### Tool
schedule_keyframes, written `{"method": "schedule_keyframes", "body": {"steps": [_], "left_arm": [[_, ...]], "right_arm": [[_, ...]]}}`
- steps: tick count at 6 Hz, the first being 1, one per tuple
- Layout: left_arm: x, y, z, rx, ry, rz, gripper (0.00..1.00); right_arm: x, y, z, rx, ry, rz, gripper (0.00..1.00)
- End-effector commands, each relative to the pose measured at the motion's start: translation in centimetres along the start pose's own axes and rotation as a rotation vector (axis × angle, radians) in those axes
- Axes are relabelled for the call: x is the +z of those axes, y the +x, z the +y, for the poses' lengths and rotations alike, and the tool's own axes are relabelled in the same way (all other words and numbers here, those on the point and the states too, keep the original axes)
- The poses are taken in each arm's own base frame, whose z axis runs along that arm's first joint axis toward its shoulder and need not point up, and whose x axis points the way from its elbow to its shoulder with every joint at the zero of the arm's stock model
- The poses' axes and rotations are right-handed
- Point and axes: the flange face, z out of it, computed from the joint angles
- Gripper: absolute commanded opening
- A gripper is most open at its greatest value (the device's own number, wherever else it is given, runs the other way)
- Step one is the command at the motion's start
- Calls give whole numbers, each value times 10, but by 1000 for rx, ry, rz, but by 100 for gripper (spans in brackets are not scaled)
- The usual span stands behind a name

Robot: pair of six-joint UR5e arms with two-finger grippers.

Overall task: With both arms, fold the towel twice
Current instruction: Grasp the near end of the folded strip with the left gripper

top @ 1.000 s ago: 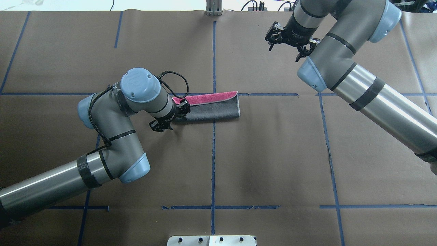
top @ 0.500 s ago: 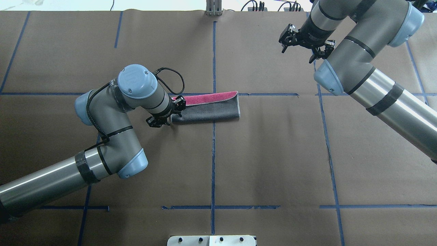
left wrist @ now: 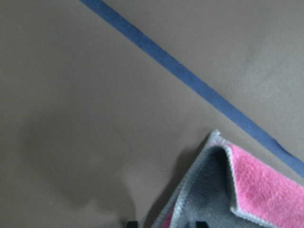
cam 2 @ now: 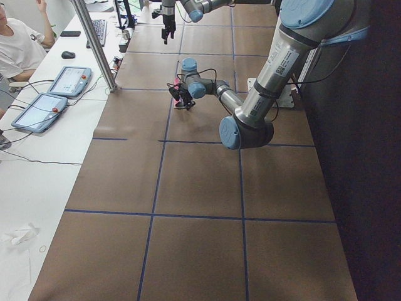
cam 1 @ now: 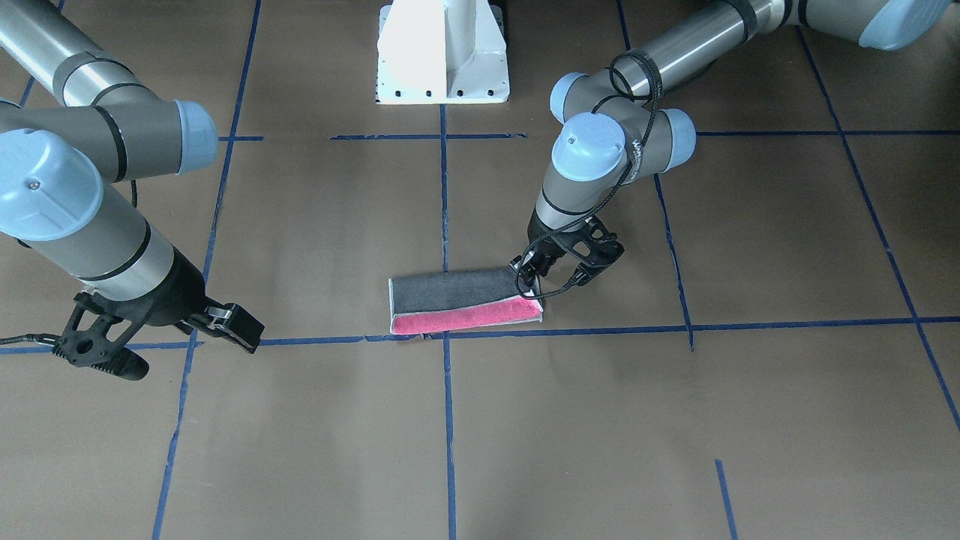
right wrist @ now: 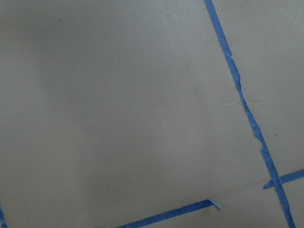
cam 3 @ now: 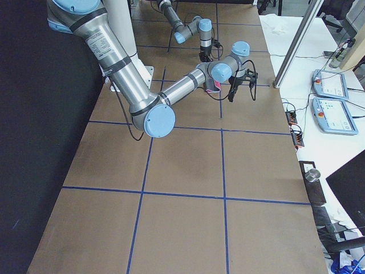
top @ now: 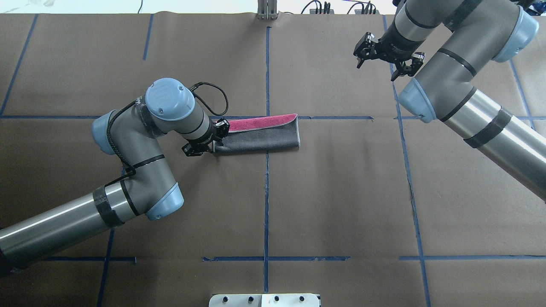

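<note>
The towel (top: 264, 138) lies at the table's middle, folded once into a long strip, dark grey on top with a pink band along its far edge. It also shows in the front view (cam 1: 457, 296). My left gripper (top: 212, 140) is at the strip's left end and is closing on that end's corner. In the left wrist view the corner (left wrist: 213, 190) stands a little off the paper between the fingertips, with a shadow beside it. My right gripper (top: 375, 70) is open and empty, high over the far right of the table, well away from the towel.
Brown paper with blue tape lines (top: 266, 192) covers the table. The white pedestal base (cam 1: 442, 52) stands at the robot's side. An operator (cam 2: 19, 44), two tablets (cam 2: 69, 78) and a metal post (cam 2: 94, 44) are on the white side table beyond the far edge.
My left gripper has moved a little left, from over the towel's left end to its edge. My right arm has swung away to the right. The towel's right end has not moved.
</note>
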Motion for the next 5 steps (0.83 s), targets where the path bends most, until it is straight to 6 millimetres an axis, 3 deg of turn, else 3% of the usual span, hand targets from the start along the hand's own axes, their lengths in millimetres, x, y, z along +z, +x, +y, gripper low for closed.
{"method": "schedule_keyframes", "body": {"steps": [1,3,4,5], "left_arm": [[0,3,4,0,-3,1,27],[-5,11,7,4,-8,16,6],[-13,15,3,2,-6,23,0],[-38,37,-9,-11,-3,52,0]], "right_arm": [[-1,3,-1,3,2,1,100],[-2,9,-3,6,4,2,100],[-2,14,-3,4,4,4,100],[-6,37,-11,-44,-1,6,100]]}}
